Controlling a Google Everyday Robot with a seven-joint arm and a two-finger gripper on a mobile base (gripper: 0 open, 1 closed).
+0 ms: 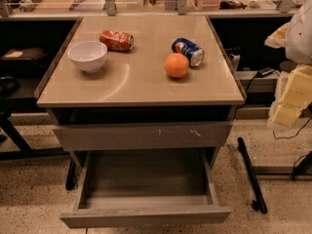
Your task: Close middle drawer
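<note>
Camera view: we look from the front, a bit from above, at a cabinet w/ a beige top (141, 89). The middle drawer (145, 182) is the lowest part of the cabinet front that we see. It is pulled far out toward us, over the speckled floor (278, 213). Its inside shows a bare grey bottom and low side walls. Its plain front panel is near the bottom edge of the view, the part closest to us. Above it and further back is the scratched drawer front (141, 136), w/ pale marks right of its centre. Between this front and the top there is a dark gap.

On the top, left side, a white bowl (87, 55) stands upright. Behind it, to the right, a red can (117, 40) lies on its side. On the right side a blue can (188, 51) also lies on its side. An orange (176, 65) is just beside it, in front and to the left; if they touch, we cannot tell.

The gripper (288, 104) is at the right edge of the view, a pale yellow shape under a white arm part (300, 33). It is beside the cabinet's right side and well apart from the middle drawer. It is fully open, and it holds nothing. On the floor right of the drawer lies a black bar (251, 174).
</note>
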